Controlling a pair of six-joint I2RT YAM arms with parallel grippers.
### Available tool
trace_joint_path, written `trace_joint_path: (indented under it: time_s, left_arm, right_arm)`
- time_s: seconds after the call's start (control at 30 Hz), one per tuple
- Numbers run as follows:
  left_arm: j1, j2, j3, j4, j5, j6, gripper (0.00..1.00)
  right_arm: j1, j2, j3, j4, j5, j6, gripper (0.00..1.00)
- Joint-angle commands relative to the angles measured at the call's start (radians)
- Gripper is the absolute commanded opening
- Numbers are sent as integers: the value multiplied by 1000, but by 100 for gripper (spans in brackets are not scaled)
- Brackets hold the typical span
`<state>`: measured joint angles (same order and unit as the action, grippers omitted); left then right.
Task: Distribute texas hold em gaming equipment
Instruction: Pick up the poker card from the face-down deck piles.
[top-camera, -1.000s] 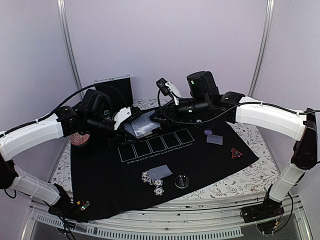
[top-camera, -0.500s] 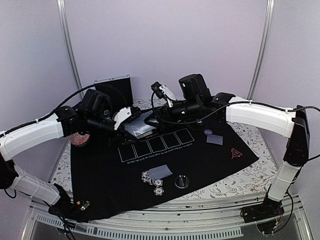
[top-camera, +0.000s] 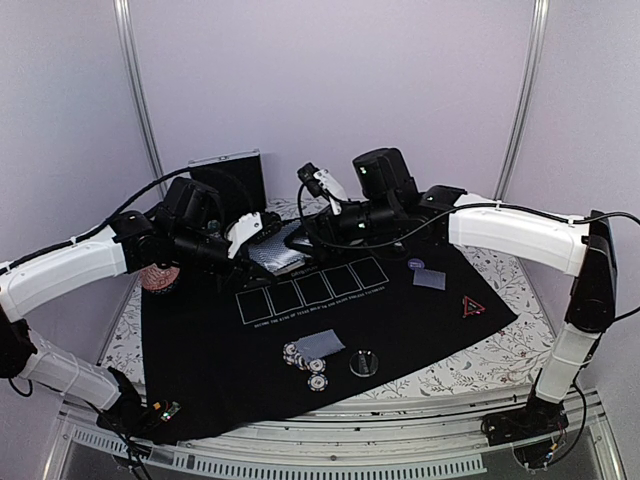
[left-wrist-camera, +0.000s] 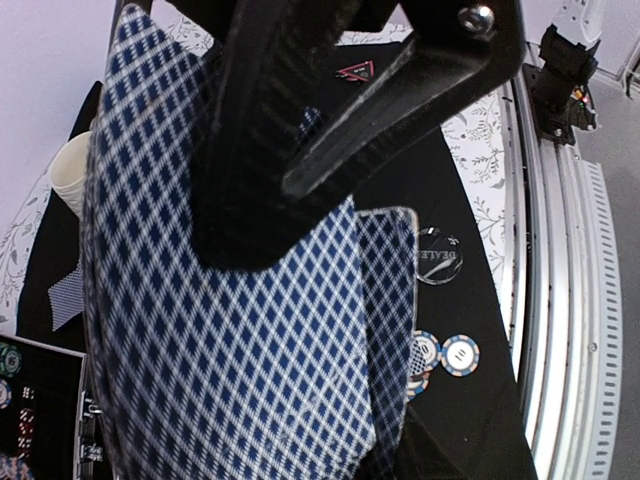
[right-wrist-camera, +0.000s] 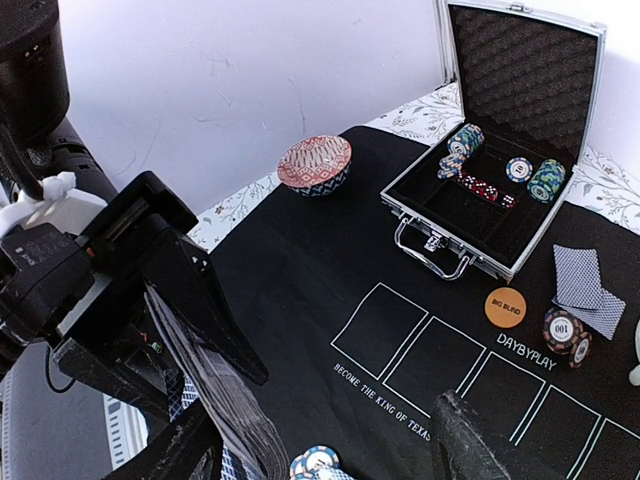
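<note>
right gripper (right-wrist-camera: 325, 445) now further left, jaws apart; left gripper (left-wrist-camera: 250, 220) pinches blue-checked card deck (left-wrist-camera: 230, 350); dealing looks partly done.

My one landmark here is the table with the white top printed in grey leaf sprigs (top-camera: 470, 370). A black cloth mat (top-camera: 200, 370) covers most of it. Behind the table rise smooth pale lilac wall panels (top-camera: 330, 80), with a grey metal upright (top-camera: 138, 90) beyond its far left corner and another (top-camera: 522, 90) beyond its far right. A ribbed silver aluminium rail (top-camera: 330, 442) runs along the table's near edge, and plain grey floor (left-wrist-camera: 610, 300) lies below that edge. Soft, even light falls across the tabletop
</note>
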<state>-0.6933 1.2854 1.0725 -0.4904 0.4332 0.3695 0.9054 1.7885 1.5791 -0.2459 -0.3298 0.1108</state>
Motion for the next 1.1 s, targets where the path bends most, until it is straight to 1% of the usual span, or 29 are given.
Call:
trace_joint_path:
  time_s: [0.0, 0.13, 0.2, 0.3, 0.4, 0.5, 0.53, 0.67, 0.77, 0.93, 1.07]
  left_arm:
    - [6, 6, 28, 29, 15, 4, 38]
    - [6, 6, 27, 30, 15, 5, 38]
    - [6, 8, 27, 30, 14, 4, 38]
    - [7, 9, 29, 29, 18, 4, 38]
    - [6, 12, 30, 29, 18, 4, 38]
    - [7, 12, 30, 29, 18, 4, 38]
    - [7, 12, 30, 29, 17, 4, 38]
    - [8, 9, 27, 30, 16, 3, 38]
    - [8, 10, 29, 29, 18, 4, 38]
    - [8, 8, 29, 29, 15, 5, 38]
    - [8, 8, 29, 29, 16, 3, 38]
  right_arm:
    - [3, -67, -15, -6, 37, -9, 73]
    - [2, -106, -46, -26, 122, -20, 73]
    - [2, -110, -48, -41, 140, -20, 72]
    - [3, -108, -44, -46, 119, -17, 71]
    - [2, -91, -31, -46, 62, -17, 70]
    - [2, -71, -12, -47, 13, -16, 63]
    - [1, -68, -7, -47, 5, -16, 59]
    - [2, -92, -10, -49, 13, -10, 45]
    - [3, -120, -27, -47, 26, -5, 37]
    - [2, -152, -46, -61, 55, 3, 27]
    - [3, -159, -50, -62, 45, 7, 20]
